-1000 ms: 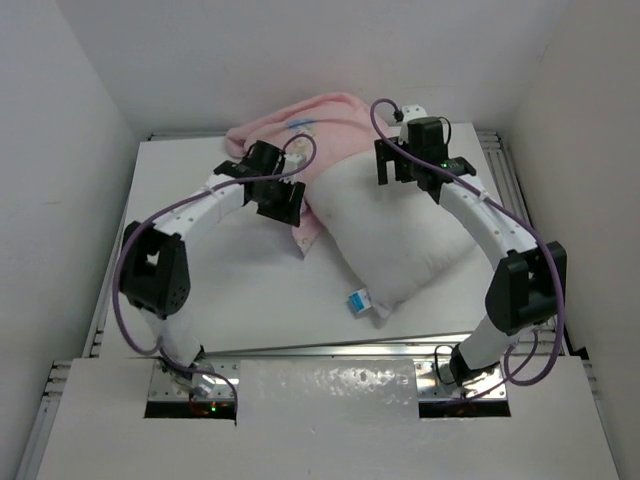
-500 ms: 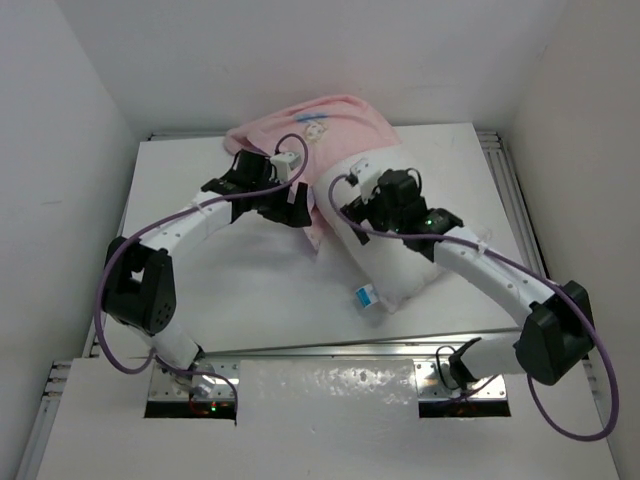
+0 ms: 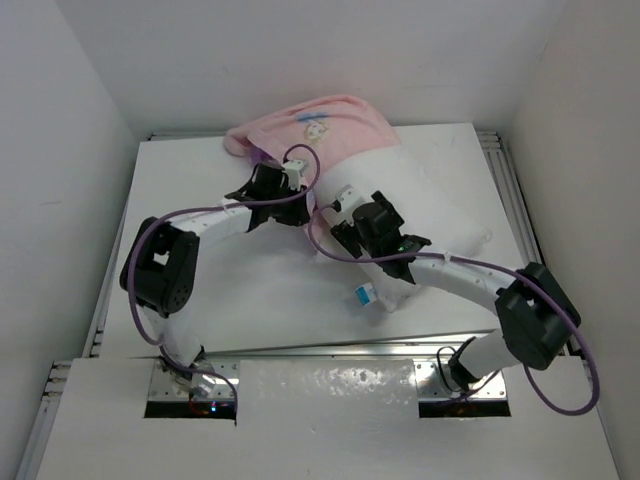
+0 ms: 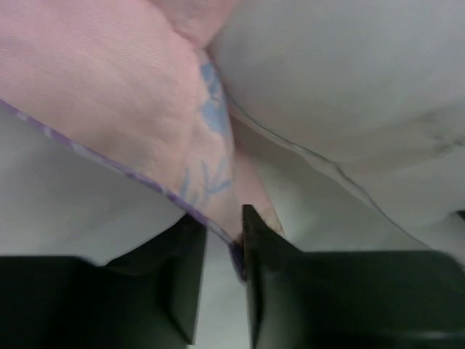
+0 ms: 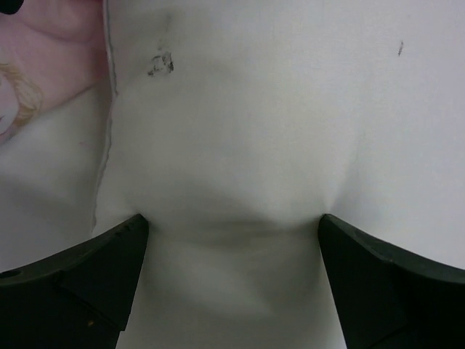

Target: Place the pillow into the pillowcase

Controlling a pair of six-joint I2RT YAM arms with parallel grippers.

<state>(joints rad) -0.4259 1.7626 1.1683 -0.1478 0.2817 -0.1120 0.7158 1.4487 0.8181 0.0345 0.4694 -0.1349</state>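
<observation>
At the back of the table (image 3: 230,280) the pillow (image 3: 430,215) lies slantwise, its far end already under the pink pillowcase (image 3: 320,125) and its near end, the one with the tag (image 3: 362,295), bare and out in the open. The job looks roughly half done. The left gripper (image 4: 225,236) sits at the mouth of the pillowcase, where the cloth meets the pillow. Its jaws are drawn close together with the purple hem (image 4: 109,163) running in between the tips, so it seems to have the edge pinched, though only by a little. That hold makes sense as an anchor: it would keep the mouth from sliding along with the pillow and give something to pull the cloth back over it. The right gripper (image 5: 232,225) is spread as wide as it goes and holds nothing. Both its fingers are pressed down into the pillow beside the hem, denting the stuffing between them. Open jaws suit this, since a broad press can shove the bulk inward. The thin pinch could slip if the pillow drags on the cloth.
</observation>
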